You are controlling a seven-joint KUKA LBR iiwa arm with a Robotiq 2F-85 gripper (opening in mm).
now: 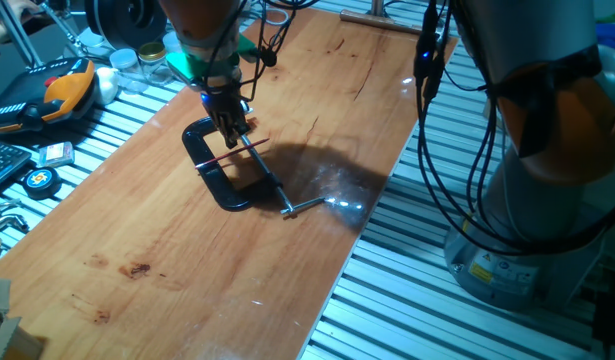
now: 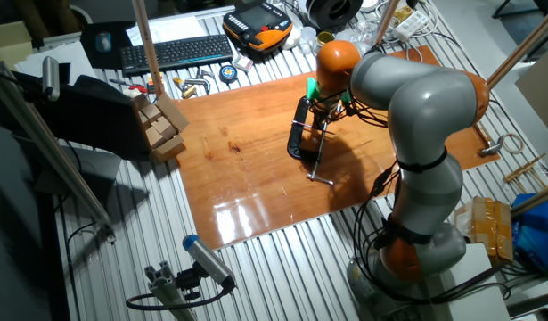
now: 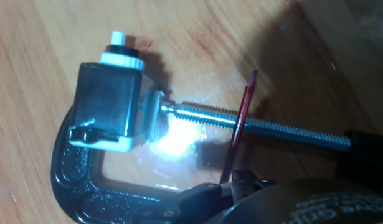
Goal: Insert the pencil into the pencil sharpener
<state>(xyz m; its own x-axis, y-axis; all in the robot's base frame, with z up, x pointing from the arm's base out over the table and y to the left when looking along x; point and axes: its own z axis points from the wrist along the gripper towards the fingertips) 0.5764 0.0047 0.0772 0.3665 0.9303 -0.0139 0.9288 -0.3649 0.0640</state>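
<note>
pencil [image 3: 241, 118] in jaws (above clamp [image 3: 85, 186])

Work surface: a long wooden board [image 1: 187, 250] lies on a ribbed metal table [image 1: 387, 310], glare pooling near one edge.
Clamp: a black C-shaped clamp [image 1: 209, 172] lies flat on the board, its steel screw rod [image 1: 270, 182] ending in a crossbar handle [image 1: 309, 206].
Left clutter: an orange-and-black handheld controller [image 1: 49, 92] rests near a tape measure [image 1: 39, 180] and a small jar [image 1: 150, 53].
Far side: a black keyboard [image 2: 171, 52] sits beyond the board, cardboard boxes [image 2: 162, 125] beside its corner.
Fixtures: a metal T-shaped bracket [image 1: 383, 18] stands at the board's far end.
</note>
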